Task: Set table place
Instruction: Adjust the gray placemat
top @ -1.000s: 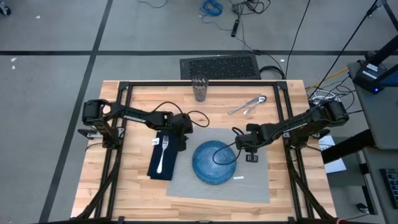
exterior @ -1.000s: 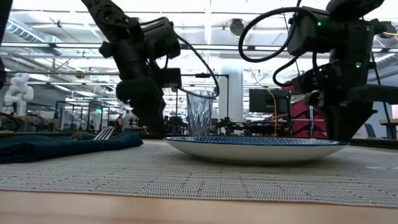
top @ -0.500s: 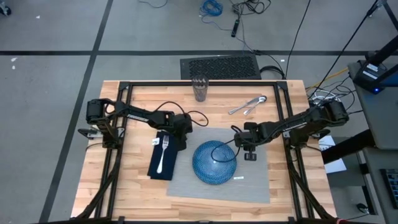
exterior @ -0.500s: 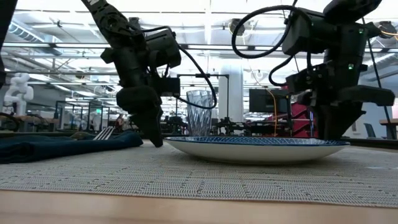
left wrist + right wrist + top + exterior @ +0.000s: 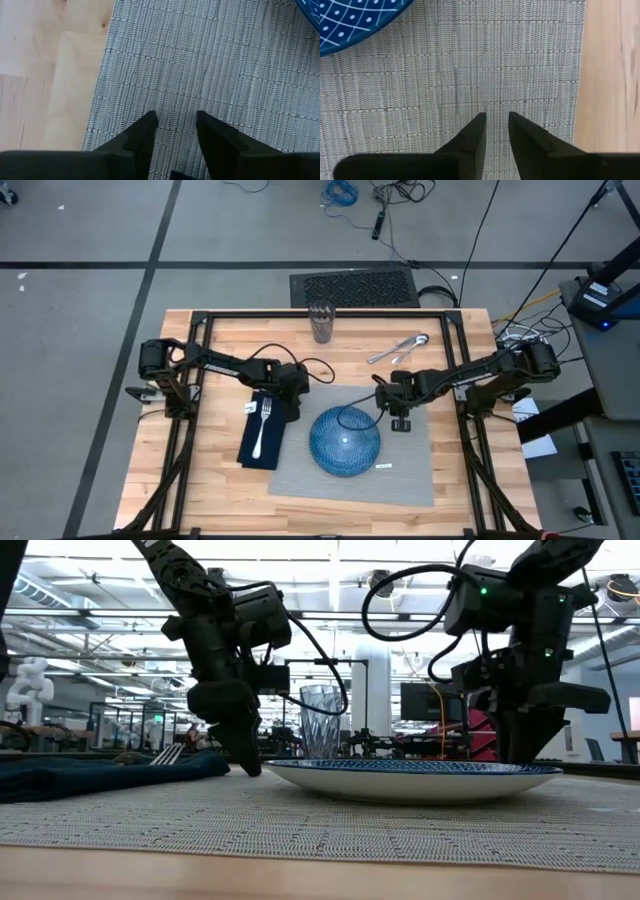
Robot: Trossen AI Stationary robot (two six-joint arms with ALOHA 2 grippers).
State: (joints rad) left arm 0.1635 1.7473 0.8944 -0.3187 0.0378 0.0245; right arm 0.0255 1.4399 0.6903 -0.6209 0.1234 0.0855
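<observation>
Below, woven grey rectangular placemat; left claw, right claw slightly spread, empty.

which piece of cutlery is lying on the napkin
The fork, resting on the navy napkin left of the plate; the other cutlery lies on bare wood.

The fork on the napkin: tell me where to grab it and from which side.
Grip the fork at mid-handle, coming straight down from above. It lies flat along the blue napkin, tines toward the table's far edge, so the fingers should close across its narrow width. The soft cloth beneath probably lets the fingertips sink under the handle. The left gripper, just beside it, looks best placed.
</observation>
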